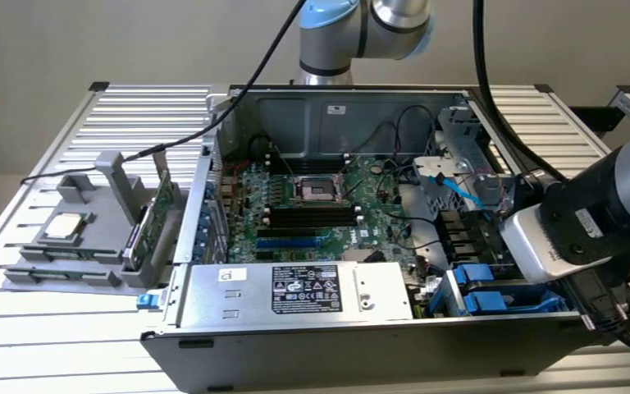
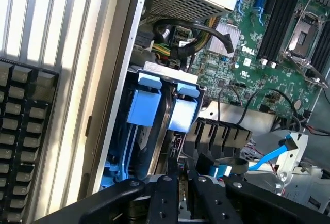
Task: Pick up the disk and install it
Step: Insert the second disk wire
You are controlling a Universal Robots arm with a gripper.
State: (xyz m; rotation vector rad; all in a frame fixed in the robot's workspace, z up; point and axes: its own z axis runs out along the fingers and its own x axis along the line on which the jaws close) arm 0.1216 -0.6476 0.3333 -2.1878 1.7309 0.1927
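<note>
While the gripper (image 2: 180, 195) hovers over the case's drive bay, jaws nearly pressed together and pinching nothing visible, the disk (image 2: 154, 105) stands in its blue carrier at twelve o'clock from them; seating looks the step in hand

- My open computer case (image 1: 326, 107) sits on the slatted table (image 1: 63, 328).
- Inside it, the green motherboard (image 1: 304, 205).
- At the case's front edge, the silver power supply (image 1: 293, 291).
- Outside the case, a grey holder (image 1: 75, 246) carrying a CPU chip (image 1: 63, 226).
</note>
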